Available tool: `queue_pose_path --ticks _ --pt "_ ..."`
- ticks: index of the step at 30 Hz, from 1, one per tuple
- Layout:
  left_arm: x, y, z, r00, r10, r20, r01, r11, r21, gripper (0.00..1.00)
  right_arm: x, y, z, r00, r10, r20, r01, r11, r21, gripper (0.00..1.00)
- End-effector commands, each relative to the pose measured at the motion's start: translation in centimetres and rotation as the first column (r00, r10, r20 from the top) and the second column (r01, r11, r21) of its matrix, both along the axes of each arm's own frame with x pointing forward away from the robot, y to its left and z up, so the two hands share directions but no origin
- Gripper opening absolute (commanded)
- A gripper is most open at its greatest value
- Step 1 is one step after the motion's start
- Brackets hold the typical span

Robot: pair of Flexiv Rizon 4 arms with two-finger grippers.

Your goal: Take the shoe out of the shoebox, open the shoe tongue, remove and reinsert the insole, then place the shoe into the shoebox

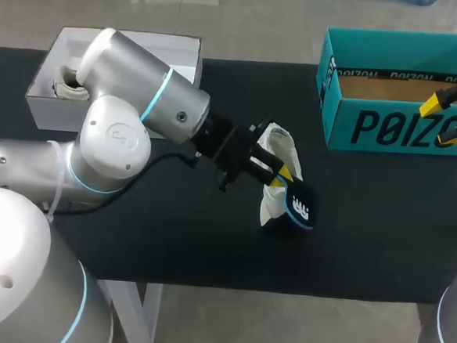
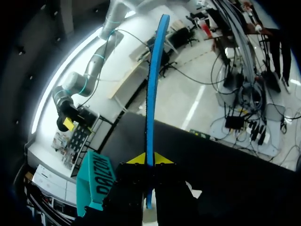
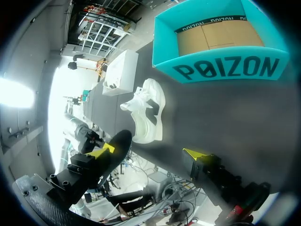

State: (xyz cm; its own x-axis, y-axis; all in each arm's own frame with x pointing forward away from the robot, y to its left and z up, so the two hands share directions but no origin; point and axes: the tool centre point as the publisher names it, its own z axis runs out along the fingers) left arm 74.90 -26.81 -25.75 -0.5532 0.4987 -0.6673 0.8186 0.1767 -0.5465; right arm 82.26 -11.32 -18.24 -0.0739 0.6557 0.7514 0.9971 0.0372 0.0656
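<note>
1. My left arm (image 1: 139, 110) comes in over the desk (image 1: 169, 238), left of the shoebox (image 1: 396, 124); its jaws are closed on the insole (image 1: 298, 206), which is pinched edge-on between the two yellow tips (image 2: 162, 158).
2. The insole is dark blue; from the jaws it sticks out on the side of the shoe away from the shoebox's back wall; I cannot tell whether its free end touches the shoe or the desk.
3. The shoe (image 3: 148, 113) is white and out of the shoebox; it lies on the desk to the left of the shoebox, near it but not touching; in the head view the left jaws sit right over it.
4. The shoebox is teal and has no lid on; it stands at the desk's far edge, and its brown floor shows.
5. My right jaws stand open with nothing between them; their yellow tips (image 1: 432, 105) show at the shoebox's right end in the head view; the wrist view has them raised above the desk, facing the shoebox's front wall and the shoe.
6. A white box (image 1: 182, 54) stands well left of the shoebox, also at the far edge; the left arm hides part of it.
</note>
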Motion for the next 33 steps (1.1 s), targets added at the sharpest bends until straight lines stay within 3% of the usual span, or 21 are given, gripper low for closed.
queue_pose_path --ticks 1,16,33 --pt "1.0 -2.1 -2.2 0.999 0.037 -0.013 -0.037 0.999 -0.016 0.00 0.0 0.0 0.0 1.000 0.000 -0.001 0.000 1.000 -0.002 1.00" --pt "5.2 -2.1 -3.1 0.995 0.096 0.018 -0.097 0.994 0.043 0.00 0.0 0.0 0.0 1.000 0.000 -0.001 0.000 1.000 -0.002 1.00" --pt "5.6 -0.5 -3.2 0.997 0.065 0.038 -0.068 0.995 0.073 0.00 0.0 0.0 0.0 1.000 0.000 -0.001 0.000 1.000 -0.002 1.00"
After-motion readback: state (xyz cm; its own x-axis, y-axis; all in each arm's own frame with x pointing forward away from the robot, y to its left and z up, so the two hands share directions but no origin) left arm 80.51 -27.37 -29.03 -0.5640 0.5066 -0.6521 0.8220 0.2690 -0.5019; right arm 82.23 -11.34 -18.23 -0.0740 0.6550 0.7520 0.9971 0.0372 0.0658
